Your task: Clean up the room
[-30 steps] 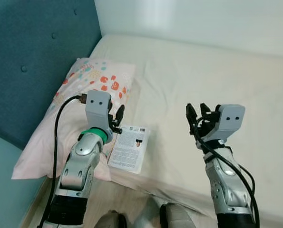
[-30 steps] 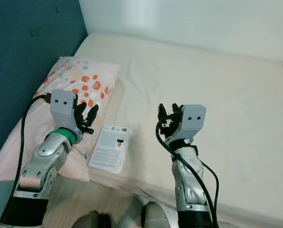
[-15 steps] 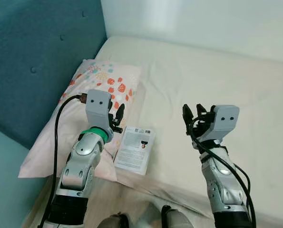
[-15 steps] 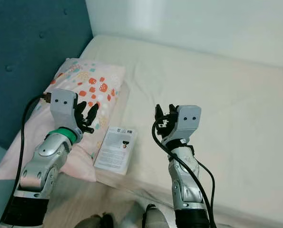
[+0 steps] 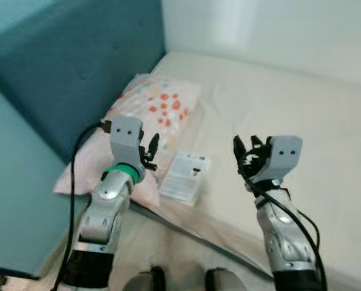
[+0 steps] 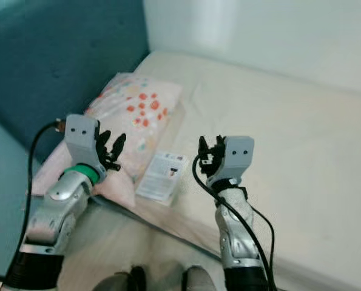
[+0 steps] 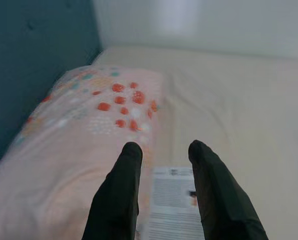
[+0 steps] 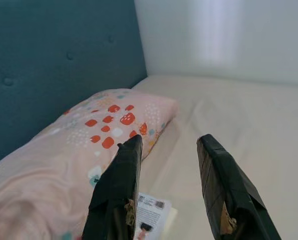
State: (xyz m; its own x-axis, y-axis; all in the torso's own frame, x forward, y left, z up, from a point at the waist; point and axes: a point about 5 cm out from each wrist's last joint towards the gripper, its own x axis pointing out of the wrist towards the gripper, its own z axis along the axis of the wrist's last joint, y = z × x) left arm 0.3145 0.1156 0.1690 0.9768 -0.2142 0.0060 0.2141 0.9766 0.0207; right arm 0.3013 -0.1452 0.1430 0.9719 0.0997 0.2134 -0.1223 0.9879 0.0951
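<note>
- Left gripper (image 7: 161, 152): fingers parted, empty, raised above the pillow (image 5: 150, 115) edge.
- Book (image 5: 184, 176): lies flat on the bed (image 5: 301, 109) just below and ahead of those fingers, its long axis running away from the robot.
- Right gripper (image 8: 169, 145): fingers parted, empty, farther off.

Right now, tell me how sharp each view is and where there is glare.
Left eye view: softly blurred, the book print unreadable, a bright patch of glare on the wall. Left wrist view: the pillow hazy, the same wall glare. Right wrist view: sharpest, the headboard buttons clear, pale glare on the wall.
</note>
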